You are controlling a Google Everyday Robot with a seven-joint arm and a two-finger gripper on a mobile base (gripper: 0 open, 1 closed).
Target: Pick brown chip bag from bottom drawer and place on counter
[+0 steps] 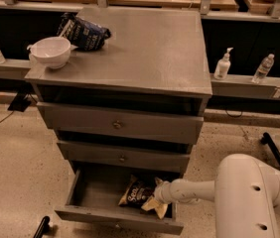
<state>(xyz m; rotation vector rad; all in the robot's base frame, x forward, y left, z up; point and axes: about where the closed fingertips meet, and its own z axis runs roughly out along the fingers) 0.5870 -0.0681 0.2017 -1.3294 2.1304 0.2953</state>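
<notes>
The brown chip bag (pixel 136 192) lies in the open bottom drawer (pixel 95 213), right of its middle, with white lettering facing up. My gripper (pixel 153 196) reaches into the drawer from the right on the white arm (pixel 199 190). It sits at the bag's right end, fingers spread, one above and one below that end. The counter (pixel 150 48) is the cabinet's grey metal top, above the two shut upper drawers.
A white bowl (pixel 50 51) and a dark blue chip bag (pixel 83 32) sit at the counter's left side. Bottles (pixel 223 64) stand on a ledge to the right. My white arm housing (pixel 254 197) fills the lower right. A black leg (pixel 279 155) lies on the floor.
</notes>
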